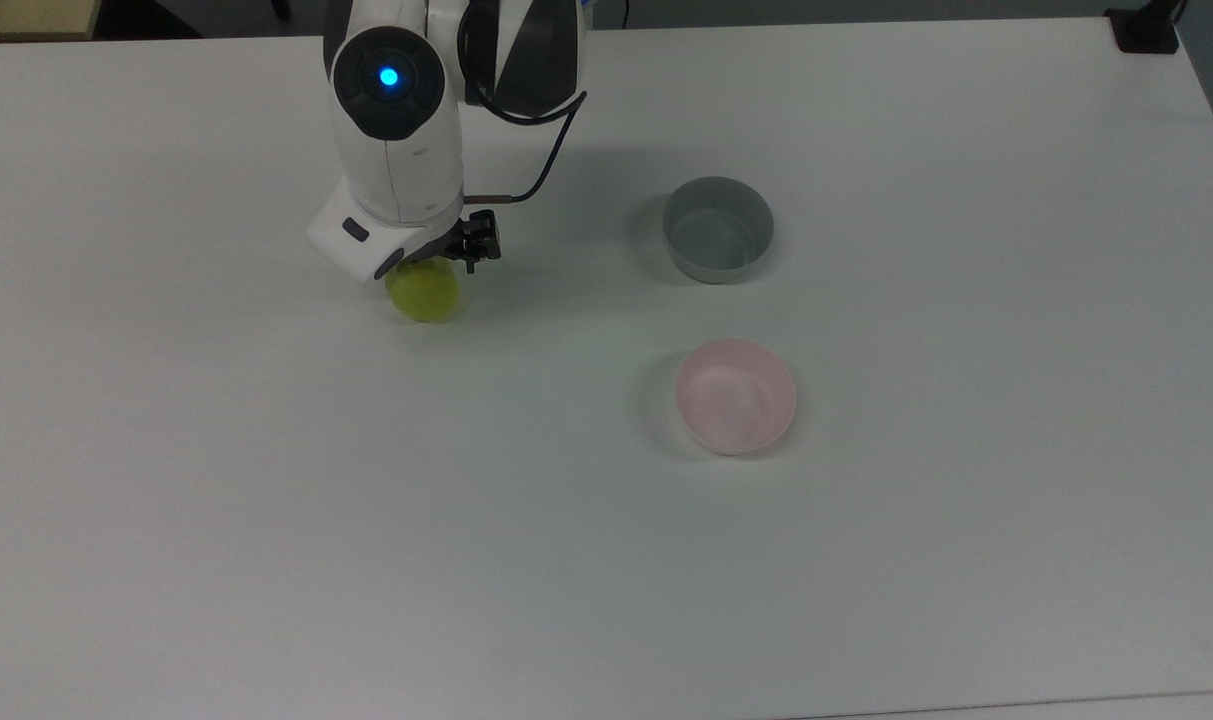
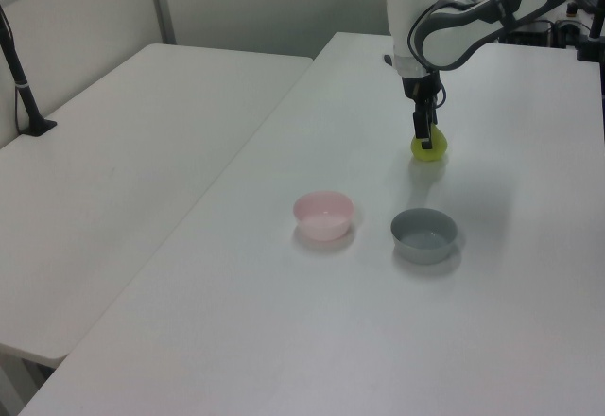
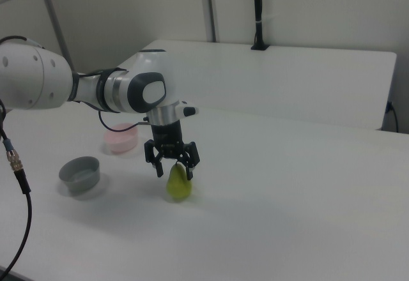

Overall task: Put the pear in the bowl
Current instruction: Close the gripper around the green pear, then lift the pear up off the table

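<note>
White table (image 1: pixel 266 520) bears three items, with a second white table beside it in the left view. My gripper (image 3: pixel 172 167) is lowered over the pear (image 3: pixel 178 184) with fingers spread — one on each side of the fruit's narrow top in the right view, not closed on it. Pear stands upright on the table (partly hidden under my wrist in the top view (image 1: pixel 424 292)). Pink bowl (image 1: pixel 735 396) sits well apart, toward the top view's right — the grey bowl (image 1: pixel 717 229) is near it. Both bowls hold nothing.
</note>
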Controlling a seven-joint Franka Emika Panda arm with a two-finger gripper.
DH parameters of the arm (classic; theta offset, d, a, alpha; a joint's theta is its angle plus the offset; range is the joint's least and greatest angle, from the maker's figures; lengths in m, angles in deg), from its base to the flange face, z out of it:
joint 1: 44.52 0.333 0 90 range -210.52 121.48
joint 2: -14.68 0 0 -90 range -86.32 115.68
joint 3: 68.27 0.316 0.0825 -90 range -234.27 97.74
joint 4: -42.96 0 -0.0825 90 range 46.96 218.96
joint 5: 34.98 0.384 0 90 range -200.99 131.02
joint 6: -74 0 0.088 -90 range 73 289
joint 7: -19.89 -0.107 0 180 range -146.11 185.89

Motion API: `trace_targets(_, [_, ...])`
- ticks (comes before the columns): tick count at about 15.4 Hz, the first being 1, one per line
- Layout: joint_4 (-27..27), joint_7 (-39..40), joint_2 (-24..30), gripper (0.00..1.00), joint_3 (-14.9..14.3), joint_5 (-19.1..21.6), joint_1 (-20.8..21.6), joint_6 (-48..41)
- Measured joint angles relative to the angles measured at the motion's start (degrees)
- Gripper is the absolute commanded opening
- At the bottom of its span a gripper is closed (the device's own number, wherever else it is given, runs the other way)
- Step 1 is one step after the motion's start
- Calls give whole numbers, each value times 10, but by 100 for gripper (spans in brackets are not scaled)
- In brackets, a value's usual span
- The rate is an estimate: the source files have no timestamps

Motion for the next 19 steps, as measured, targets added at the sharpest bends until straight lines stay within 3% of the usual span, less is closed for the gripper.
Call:
trace_targets(4, [10, 1, -5, 73, 0, -17, 0, 7])
trace_targets(7, [14, 18, -4, 33, 0, -23, 0, 12])
trace_targets(9, [14, 34, -3, 11, 0, -23, 0, 12])
trace_targets(16, [4, 46, 24, 10, -3, -18, -1, -2])
trace_targets(19, [-48, 65, 56, 11, -4, 27, -1, -76])
